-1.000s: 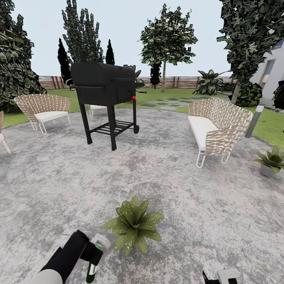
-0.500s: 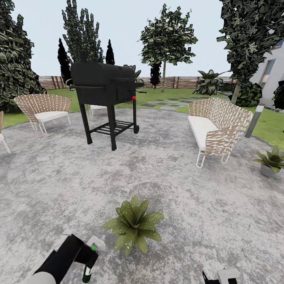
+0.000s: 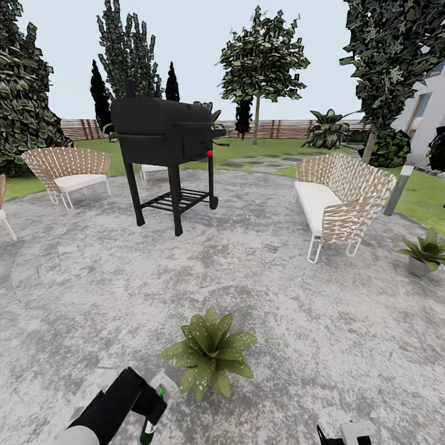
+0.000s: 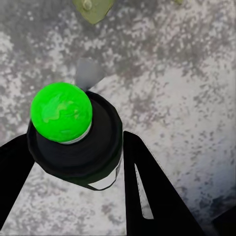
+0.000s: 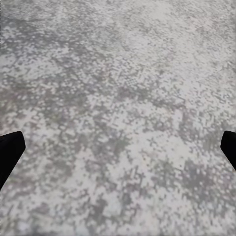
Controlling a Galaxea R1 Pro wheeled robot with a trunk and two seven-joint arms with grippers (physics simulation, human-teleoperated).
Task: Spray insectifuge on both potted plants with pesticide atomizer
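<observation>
Left gripper (image 3: 154,405): fingers clamped on spray bottle (image 3: 148,426), held low over patio (image 3: 278,296), just left of near plant (image 3: 210,352).
Right gripper (image 5: 118,147): fingers spread wide, nothing btwn, paving below.
2nd plant (image 3: 423,252): patio's right edge, well apart.
Risk: mist sent past leaves if nozzle aimed off; partial cover if sprayed from 1 side only; bottle may slip if grip eased.
</observation>
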